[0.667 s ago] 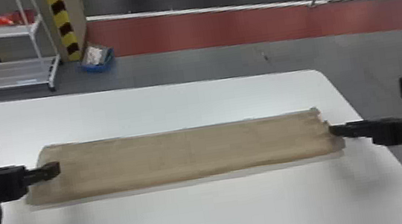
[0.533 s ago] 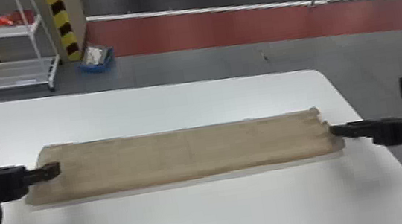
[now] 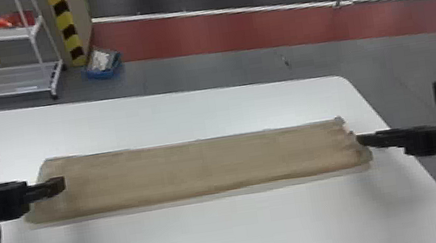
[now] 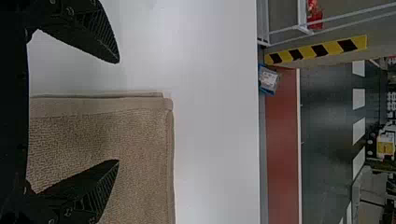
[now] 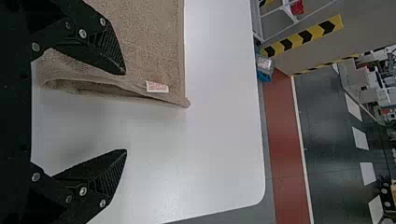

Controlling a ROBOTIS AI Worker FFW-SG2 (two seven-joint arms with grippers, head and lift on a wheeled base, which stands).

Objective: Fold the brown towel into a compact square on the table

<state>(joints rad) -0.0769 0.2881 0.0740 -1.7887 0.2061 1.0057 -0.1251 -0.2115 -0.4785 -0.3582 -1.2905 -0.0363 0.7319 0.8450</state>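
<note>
The brown towel (image 3: 203,168) lies flat as a long folded strip across the white table. My left gripper (image 3: 60,186) is over the strip's left end; in the left wrist view that gripper (image 4: 117,112) stands open, one finger over the towel (image 4: 140,140) and the other past its end edge. At the strip's right end is my right gripper (image 3: 360,140). The right wrist view has this gripper (image 5: 125,112) open too, one finger above the towel (image 5: 149,42) and the other over bare table. A small white label (image 5: 157,87) sits on the slightly raised end edge.
The white table (image 3: 220,232) extends in front of and behind the towel, its right edge running under the right arm. Beyond it on the floor stand a white shelf cart (image 3: 15,80) and a blue bin (image 3: 103,66), near a pillar with yellow and black stripes (image 3: 66,28).
</note>
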